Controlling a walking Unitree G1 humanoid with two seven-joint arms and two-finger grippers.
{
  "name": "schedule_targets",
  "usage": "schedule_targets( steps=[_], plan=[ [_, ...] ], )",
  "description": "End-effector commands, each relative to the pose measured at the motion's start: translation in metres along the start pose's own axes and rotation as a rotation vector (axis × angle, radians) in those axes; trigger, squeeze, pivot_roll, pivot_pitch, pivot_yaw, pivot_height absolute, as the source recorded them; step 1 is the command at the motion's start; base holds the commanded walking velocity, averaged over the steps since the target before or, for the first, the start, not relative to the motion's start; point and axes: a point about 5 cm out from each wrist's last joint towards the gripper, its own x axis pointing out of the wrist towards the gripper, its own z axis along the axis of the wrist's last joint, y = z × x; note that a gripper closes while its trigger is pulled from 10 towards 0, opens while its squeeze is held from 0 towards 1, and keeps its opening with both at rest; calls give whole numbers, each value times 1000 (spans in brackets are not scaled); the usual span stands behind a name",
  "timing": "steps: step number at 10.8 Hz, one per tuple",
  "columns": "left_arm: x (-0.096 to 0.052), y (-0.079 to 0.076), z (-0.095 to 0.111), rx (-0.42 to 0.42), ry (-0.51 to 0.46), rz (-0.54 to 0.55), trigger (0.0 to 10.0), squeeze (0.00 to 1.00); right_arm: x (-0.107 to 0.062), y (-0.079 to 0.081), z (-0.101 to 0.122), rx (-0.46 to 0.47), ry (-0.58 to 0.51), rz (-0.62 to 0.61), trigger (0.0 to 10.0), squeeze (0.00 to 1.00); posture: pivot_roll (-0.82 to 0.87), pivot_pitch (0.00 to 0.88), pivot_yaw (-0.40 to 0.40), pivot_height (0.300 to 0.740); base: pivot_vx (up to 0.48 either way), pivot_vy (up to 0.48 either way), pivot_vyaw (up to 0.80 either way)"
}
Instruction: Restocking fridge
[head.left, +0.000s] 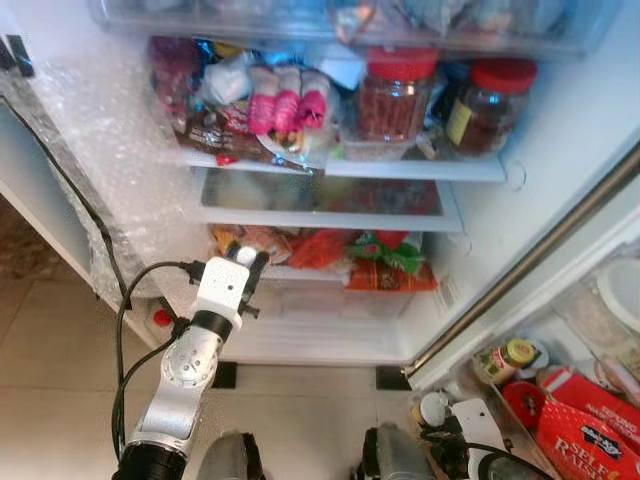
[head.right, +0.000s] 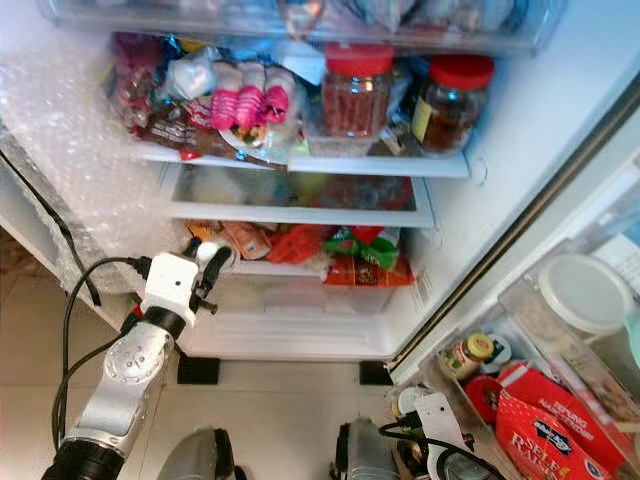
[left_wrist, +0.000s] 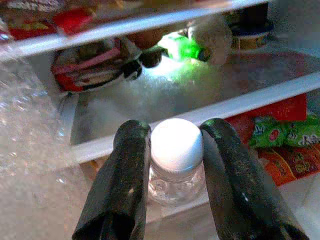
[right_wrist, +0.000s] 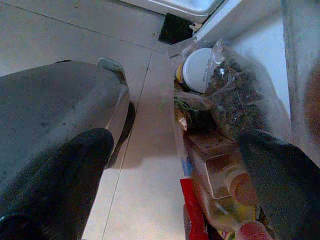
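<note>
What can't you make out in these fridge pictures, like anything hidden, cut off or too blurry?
- Bottle in the left gripper: the black fingers cover its sides in the left wrist view, so label and contents are unreadable.
- Top drawer: cut by the upper edge in the eye views.
- Red box in the door: lettering cut by the frame edge.
- Middle shelf items: blurred by glare in the left wrist view.

red box (head.right: 545, 425), white letters "RAIS", partly cut off

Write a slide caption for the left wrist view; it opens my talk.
Left gripper holds a white-capped bottle before the fridge shelf.
</note>
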Motion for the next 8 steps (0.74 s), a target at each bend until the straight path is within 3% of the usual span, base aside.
schedule_targets(
  steps=[1, 8],
  plan=[
    [1, -1, 6, 15, -34, -6, 10000, 0, -2, -2, -8, 7, 24, -3, 10000, 0, -138, 172, -37, 641, 285, 0, 0],
    [2, -1, 7, 15, -35, -14, 10000, 0, -2, -1, -9, 6, 28, 2, 10000, 0, -138, 167, -35, 641, 310, 0, 0]
  ],
)
